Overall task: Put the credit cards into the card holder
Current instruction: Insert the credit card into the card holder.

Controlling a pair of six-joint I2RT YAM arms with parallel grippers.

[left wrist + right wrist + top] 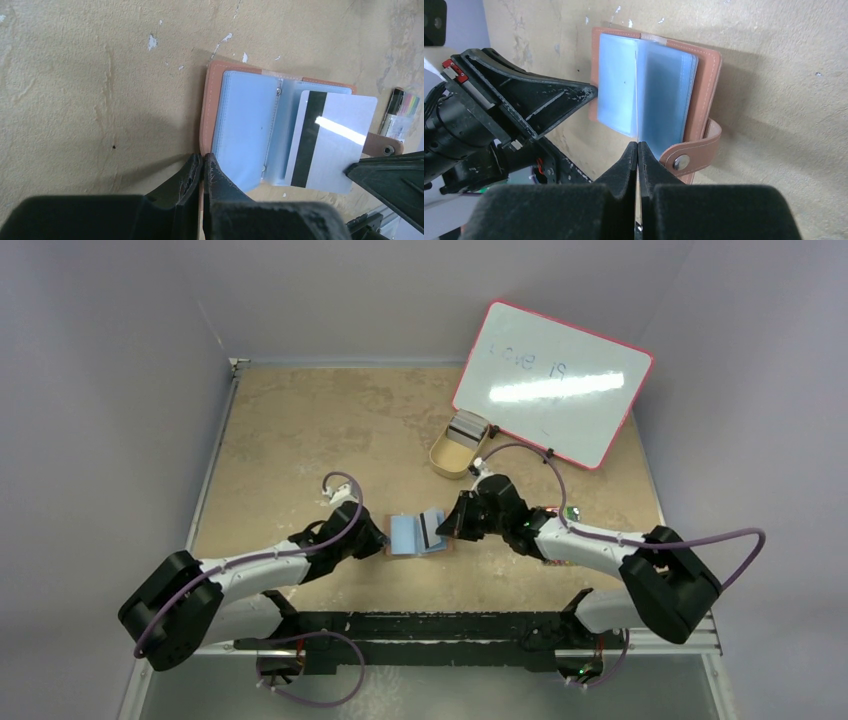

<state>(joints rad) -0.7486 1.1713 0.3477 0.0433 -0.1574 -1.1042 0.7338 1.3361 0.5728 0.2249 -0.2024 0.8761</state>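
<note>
Credit card (332, 145), dark stripe up, sits in our right end effector (638, 147), clenched on its edge, over the right page of the open card holder (204, 110) on the tabletop (100, 100). Our left end effector (202, 160) is clenched on the edge of the holder's left cover. We judge the card light, stiff and slick: a firm edge pinch suits it; the sleeves (245, 130) look floppy.

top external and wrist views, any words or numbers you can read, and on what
whiteboard: faint blue handwriting, too blurred to read.
marker pack: label too small to read.
credit card: no text showing, only a dark stripe.
card holder: none.
</note>
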